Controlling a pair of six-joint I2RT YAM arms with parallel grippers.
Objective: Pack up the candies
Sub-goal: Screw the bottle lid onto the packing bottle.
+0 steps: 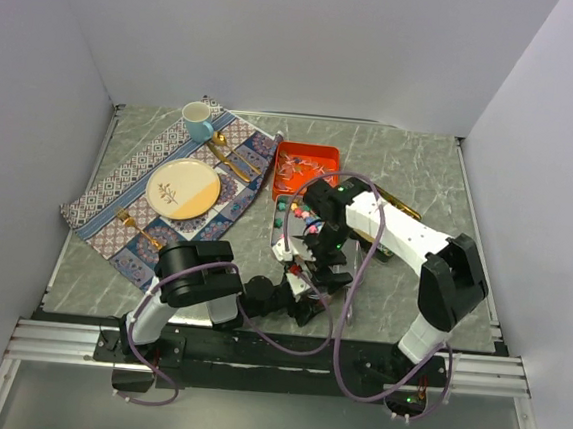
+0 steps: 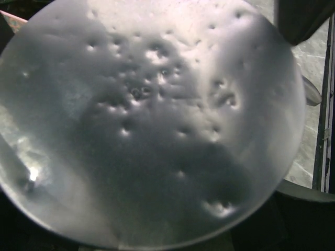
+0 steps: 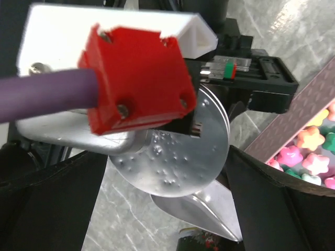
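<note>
1. The right gripper point(image 3: 167, 172) is released. In its wrist view its two dark fingers point(image 3: 47, 204) stand wide apart at the lower left and lower right.
2. Between those fingers lies a silver scoop point(image 3: 201, 212) with a round dimpled metal disc point(image 3: 172, 157) behind its bowl. Neither finger clearly touches it.
3. Just above the disc sits a red block point(image 3: 138, 78) on a white mount, with a purple cable point(image 3: 47, 97) running off to the left.
4. From above, the left gripper point(image 1: 296, 281) lies low and meets the right gripper point(image 1: 315, 252) near the table's centre. Its wrist view is filled by the dimpled disc point(image 2: 152, 125), so I cannot tell whether it is clenched or released.
5. The candies point(image 3: 309, 157), star-shaped lumps in pink, yellow and green, sit in a container with a pink patterned wall point(image 3: 301, 110), just to the right of the right gripper's fingers.
6. From above, the candies point(image 1: 291, 215) show as small coloured dots just beside the right gripper, on its far side.
7. Beyond them is a red tray point(image 1: 317, 154) holding thin pale pieces too small to identify.
8. To the left on the grey marbled table point(image 1: 421, 166) lies a patterned placemat point(image 1: 118, 195) with a cream plate point(image 1: 182, 187), a pale blue mug point(image 1: 196, 119) and gold cutlery point(image 1: 229, 157).
</note>
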